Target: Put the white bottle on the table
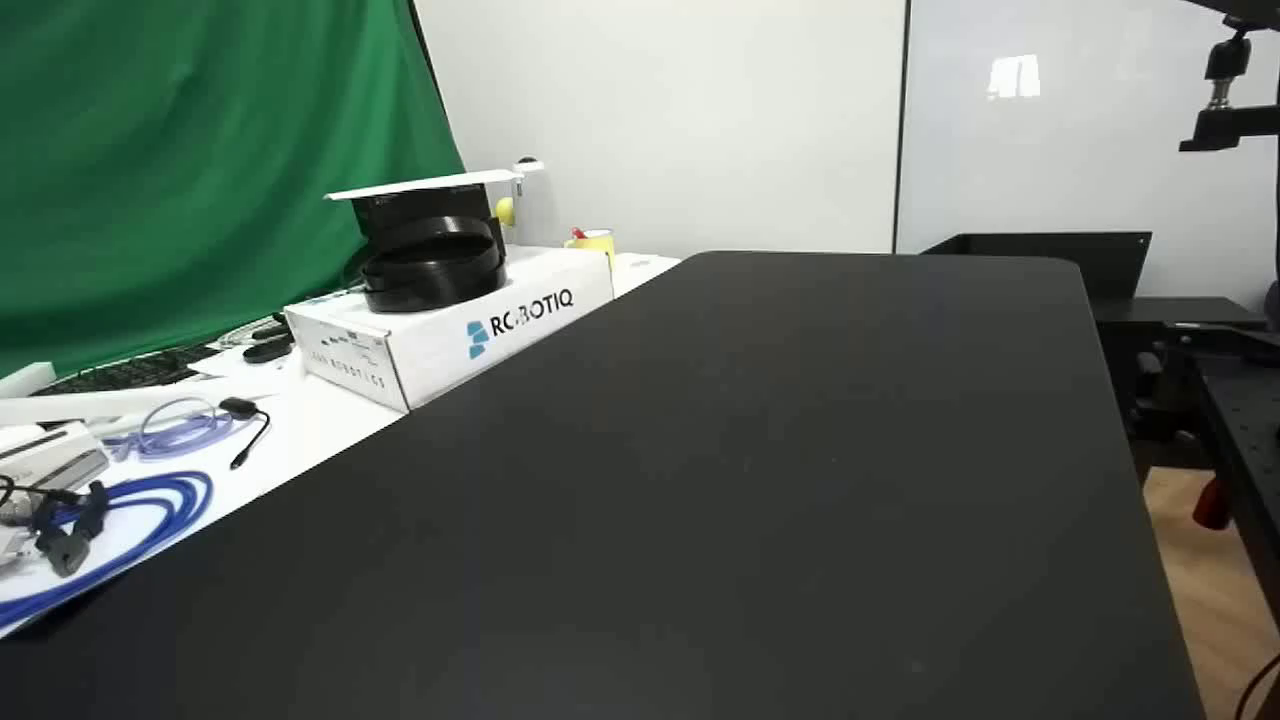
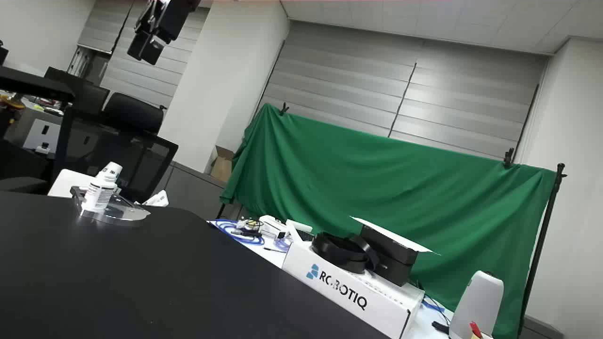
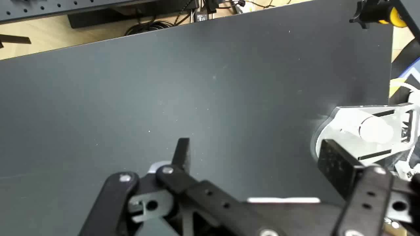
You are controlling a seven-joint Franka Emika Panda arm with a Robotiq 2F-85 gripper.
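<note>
The gripper (image 3: pixel 257 149) before us bore black links (image 3: pixel 216 199), silver screws (image 3: pixel 167 170), blocky dark fingers (image 3: pixel 338 167) and pierced grey plates (image 3: pixel 162 197).

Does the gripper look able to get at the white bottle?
Probably yes: the gripper is open and nothing visible blocks the white bottle from above, though a move across and down looks needed.

Your black table (image 1: pixel 760 480) looks smooth and matt, your white bottle (image 2: pixel 98 197) plastic, the stand (image 2: pixel 123 215) clear and glossy, the green drape (image 2: pixel 377 188) creased cloth, the box (image 1: pixel 480 345) cardboard.
</note>
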